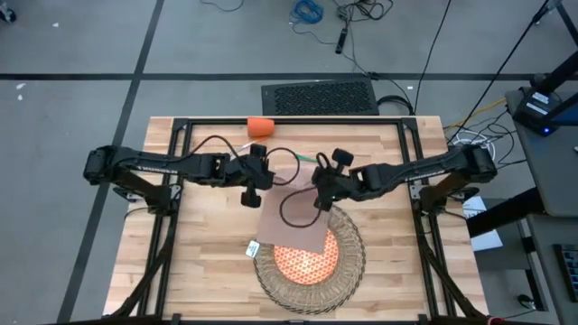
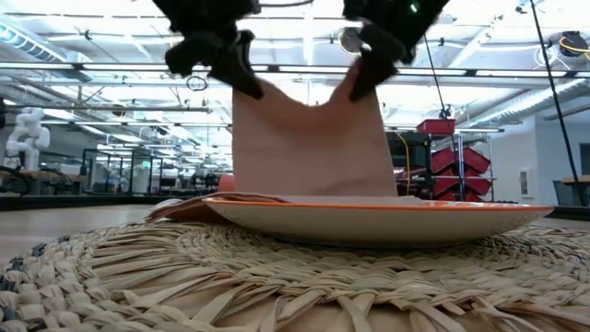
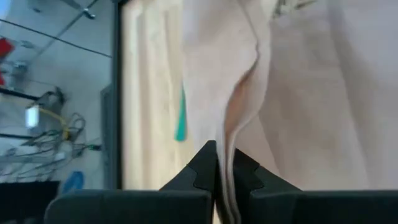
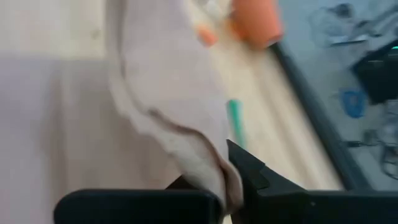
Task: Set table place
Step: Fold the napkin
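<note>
I have both sets of fingers, left gripper (image 1: 252,197) and right gripper (image 1: 322,200), clamped on the beige cloth napkin's (image 1: 291,212) far corners, holding it stretched above the light wooden table (image 1: 208,244), its near edge draping at twelve o'clock over the orange-patterned round plate (image 1: 305,263), apparently to lay it flat.

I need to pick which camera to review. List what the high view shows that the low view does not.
Only the high view: a green handle beside the napkin.

Only the low view: the plate's side profile on the woven placemat.

Both: the left gripper and right gripper each pinching a top corner of the beige napkin.
</note>
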Controlling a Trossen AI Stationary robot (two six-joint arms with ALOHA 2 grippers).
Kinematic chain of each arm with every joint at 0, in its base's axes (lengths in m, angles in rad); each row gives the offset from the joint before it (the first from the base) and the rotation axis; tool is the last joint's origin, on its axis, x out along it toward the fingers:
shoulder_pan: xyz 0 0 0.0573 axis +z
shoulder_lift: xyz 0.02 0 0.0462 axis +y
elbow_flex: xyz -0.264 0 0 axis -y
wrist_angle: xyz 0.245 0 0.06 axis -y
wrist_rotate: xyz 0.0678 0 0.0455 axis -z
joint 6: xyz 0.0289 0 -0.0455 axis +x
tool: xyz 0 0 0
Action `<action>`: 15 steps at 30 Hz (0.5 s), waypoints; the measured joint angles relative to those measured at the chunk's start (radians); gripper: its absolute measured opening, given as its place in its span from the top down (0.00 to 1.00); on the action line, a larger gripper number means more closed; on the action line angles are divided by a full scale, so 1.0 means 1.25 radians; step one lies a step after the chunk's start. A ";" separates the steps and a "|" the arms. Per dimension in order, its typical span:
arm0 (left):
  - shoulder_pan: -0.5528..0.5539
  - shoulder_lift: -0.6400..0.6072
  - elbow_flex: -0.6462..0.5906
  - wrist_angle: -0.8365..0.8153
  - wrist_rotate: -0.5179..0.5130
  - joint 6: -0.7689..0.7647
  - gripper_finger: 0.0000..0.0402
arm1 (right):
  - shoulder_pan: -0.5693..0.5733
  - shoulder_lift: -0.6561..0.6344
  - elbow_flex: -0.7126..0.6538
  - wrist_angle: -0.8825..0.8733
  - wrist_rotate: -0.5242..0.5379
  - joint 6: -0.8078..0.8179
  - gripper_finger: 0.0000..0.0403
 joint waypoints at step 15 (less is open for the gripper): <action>-0.096 0.001 -0.128 0.047 0.149 -0.092 1.00 | 0.089 0.006 -0.214 0.263 -0.130 0.036 1.00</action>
